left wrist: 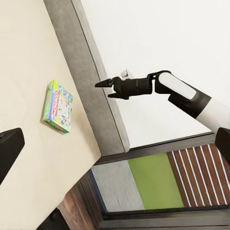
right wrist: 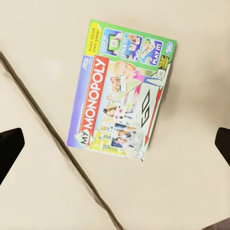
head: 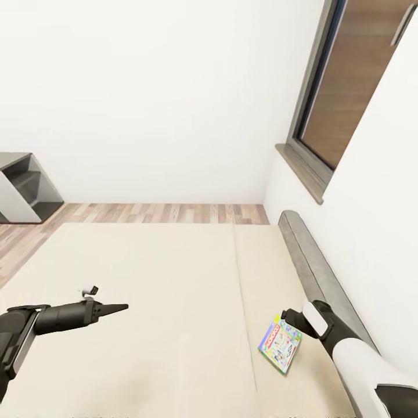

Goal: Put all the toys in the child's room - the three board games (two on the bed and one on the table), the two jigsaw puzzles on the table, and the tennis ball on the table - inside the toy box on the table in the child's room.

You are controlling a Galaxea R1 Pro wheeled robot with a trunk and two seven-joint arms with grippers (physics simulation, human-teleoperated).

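"MY MONOPOLY" board game (right wrist: 122, 91) on bed (right wrist: 191, 182)

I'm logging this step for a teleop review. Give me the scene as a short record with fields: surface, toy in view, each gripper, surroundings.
surface: beige bed with a grey headboard along the wall
toy in view: one board game, a My Monopoly box, lying flat on the bed near the headboard
right gripper: right gripper open, above the board game, not touching it
left gripper: left gripper over the bed, apart from the game; open or shut cannot be told
surroundings: window, wooden floor, grey shelf
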